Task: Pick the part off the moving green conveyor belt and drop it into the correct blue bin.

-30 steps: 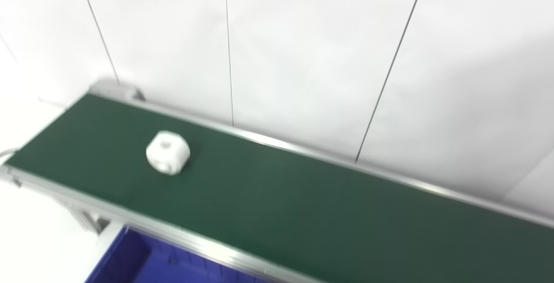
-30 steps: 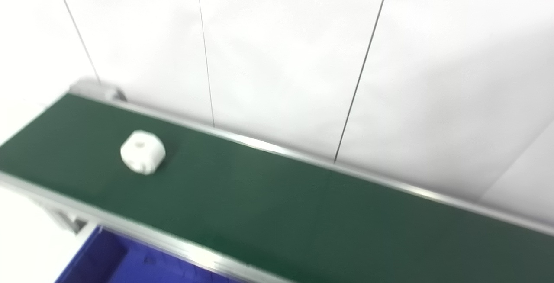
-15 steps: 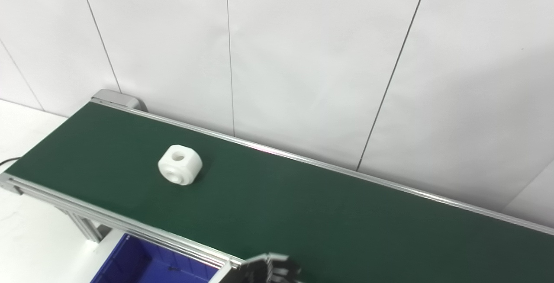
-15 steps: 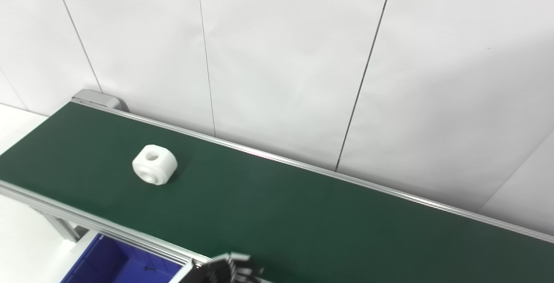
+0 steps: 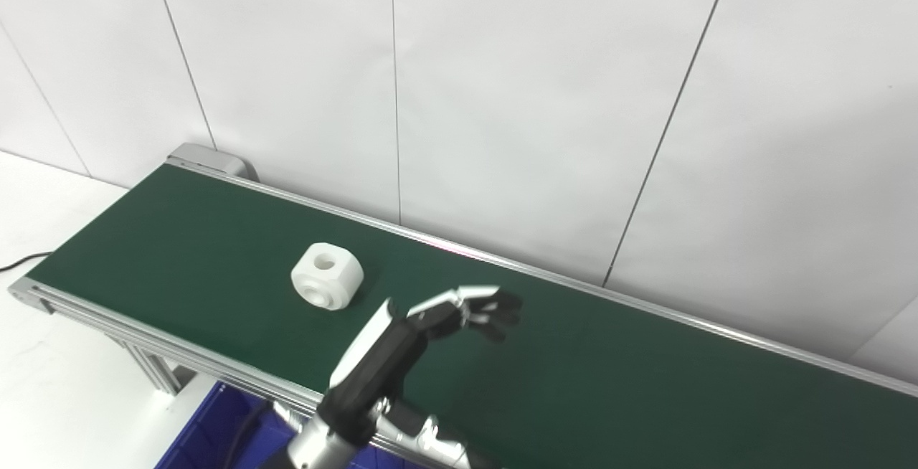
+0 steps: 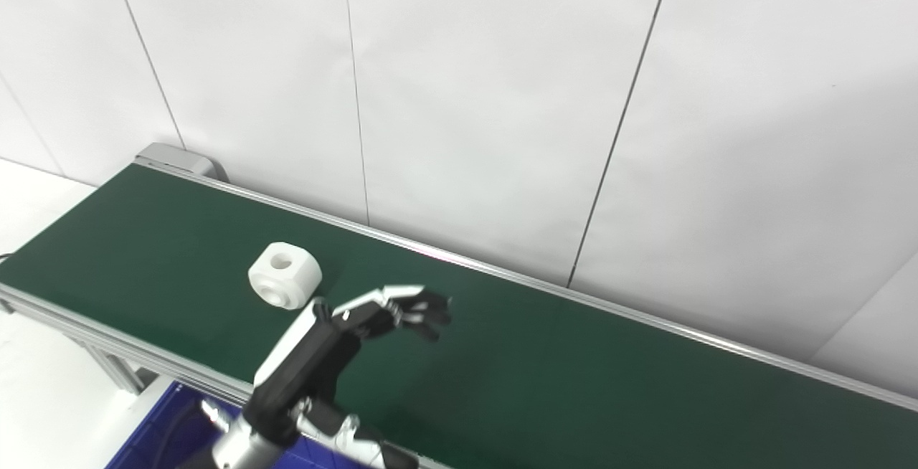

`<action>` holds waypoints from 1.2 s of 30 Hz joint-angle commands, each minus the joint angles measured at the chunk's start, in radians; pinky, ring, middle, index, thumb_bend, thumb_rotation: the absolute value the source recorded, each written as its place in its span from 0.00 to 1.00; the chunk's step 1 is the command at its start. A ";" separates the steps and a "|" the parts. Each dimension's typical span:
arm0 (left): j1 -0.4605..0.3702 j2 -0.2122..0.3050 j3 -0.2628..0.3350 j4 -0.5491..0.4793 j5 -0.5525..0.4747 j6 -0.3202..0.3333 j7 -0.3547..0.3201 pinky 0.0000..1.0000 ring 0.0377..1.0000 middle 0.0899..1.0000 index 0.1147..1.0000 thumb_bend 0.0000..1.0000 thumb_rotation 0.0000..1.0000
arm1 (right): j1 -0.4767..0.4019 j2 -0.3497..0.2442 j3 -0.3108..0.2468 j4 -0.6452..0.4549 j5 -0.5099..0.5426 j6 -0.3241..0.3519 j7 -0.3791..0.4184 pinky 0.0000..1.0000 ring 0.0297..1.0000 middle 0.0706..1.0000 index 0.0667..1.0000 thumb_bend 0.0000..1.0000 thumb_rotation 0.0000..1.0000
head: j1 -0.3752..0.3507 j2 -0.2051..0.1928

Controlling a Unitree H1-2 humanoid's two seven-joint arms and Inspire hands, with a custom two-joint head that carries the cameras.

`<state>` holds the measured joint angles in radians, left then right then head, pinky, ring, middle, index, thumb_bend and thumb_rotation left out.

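The left robot hand (image 5: pixel 430 322) is held above the belt (image 5: pixel 574 368), its arm entering from the bottom left over the near rail (image 5: pixel 179 351). Its fingers (image 5: pixel 495 308) are spread and slightly curled, pointing right, and nothing is held in them. The right robot hand is not in view.

The part (image 5: pixel 328 285), a white block with a round hole in its top face and a round raised knob on its near face, lies on the belt just left of the robot hand and a little farther from the near rail. It is apart from the robot hand; no contact is seen. A corner of a blue bin (image 5: pixel 208 433) is seen below the near rail, at the bottom left. The far rail (image 5: pixel 502 262) runs along the white wall (image 5: pixel 538 96).

The step in hand is judged to be the reach for the part. Since the belt is said to move, the robot hand is best brought to where the part will arrive, not to where it lies now; the direction of travel is to the right in these views. The fingers should be kept spread until the block sits between them and the thumb, then closed on two opposite flat faces. The rounded corners are likely to slip, so a grip across them should be avoided. A push against the block before closing could knock it toward a rail.
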<state>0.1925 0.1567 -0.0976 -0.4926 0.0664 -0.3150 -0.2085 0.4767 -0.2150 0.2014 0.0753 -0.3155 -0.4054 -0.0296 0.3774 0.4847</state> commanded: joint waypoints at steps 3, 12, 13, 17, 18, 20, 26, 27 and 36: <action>-0.032 0.004 -0.002 -0.071 0.076 0.085 -0.006 0.69 0.79 0.84 0.80 0.92 0.23 | 0.001 -0.016 0.003 -0.017 0.033 -0.063 -0.005 0.71 0.86 0.90 0.89 0.79 0.11 | 0.002 0.022; -0.182 0.041 0.041 -0.053 0.342 0.254 -0.023 0.79 0.88 0.93 0.89 0.76 0.23 | -0.012 -0.014 0.001 -0.058 0.049 -0.025 0.027 0.73 0.87 0.90 0.90 0.77 0.11 | -0.005 0.087; -0.205 0.054 0.047 -0.036 0.356 0.280 -0.031 0.80 0.88 0.94 0.90 0.76 0.23 | -0.015 -0.013 0.000 -0.057 0.043 -0.032 0.026 0.73 0.86 0.90 0.90 0.77 0.12 | -0.009 0.093; -0.262 0.107 0.056 0.070 0.377 0.311 -0.038 0.81 0.89 0.95 0.91 0.75 0.20 | -0.017 -0.009 0.002 -0.051 0.039 -0.044 0.023 0.74 0.86 0.89 0.90 0.77 0.12 | -0.025 0.073; -0.270 0.120 0.054 0.093 0.388 0.309 -0.035 0.82 0.90 0.95 0.91 0.75 0.18 | -0.018 -0.008 0.002 -0.048 0.039 -0.048 0.022 0.74 0.86 0.88 0.89 0.77 0.12 | -0.025 0.073; -0.282 0.138 0.042 0.113 0.438 0.342 -0.040 0.79 0.89 0.95 0.91 0.75 0.18 | -0.015 -0.003 0.002 -0.053 0.049 -0.040 0.025 0.74 0.85 0.88 0.89 0.77 0.11 | -0.043 0.086; -0.325 0.173 0.018 0.173 0.497 0.370 -0.045 0.74 0.86 0.93 0.90 0.77 0.15 | -0.012 0.008 0.002 -0.073 0.044 -0.035 0.024 0.75 0.84 0.88 0.89 0.76 0.10 | -0.074 0.129; -0.338 0.180 0.015 0.194 0.509 0.377 -0.048 0.74 0.86 0.93 0.90 0.78 0.14 | -0.012 0.009 0.003 -0.075 0.039 -0.036 0.023 0.75 0.85 0.88 0.89 0.76 0.10 | -0.078 0.133; -0.429 0.258 -0.034 0.354 0.562 0.436 -0.128 0.84 0.92 0.97 0.92 0.83 0.08 | 0.001 0.016 0.003 -0.110 0.033 -0.026 0.027 0.74 0.84 0.89 0.89 0.75 0.14 | -0.098 0.168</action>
<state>-0.1866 0.3819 -0.1225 -0.1374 0.6186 0.1090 -0.3136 0.4727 -0.2019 0.2062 -0.0070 -0.2920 -0.4045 -0.0072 0.2792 0.6534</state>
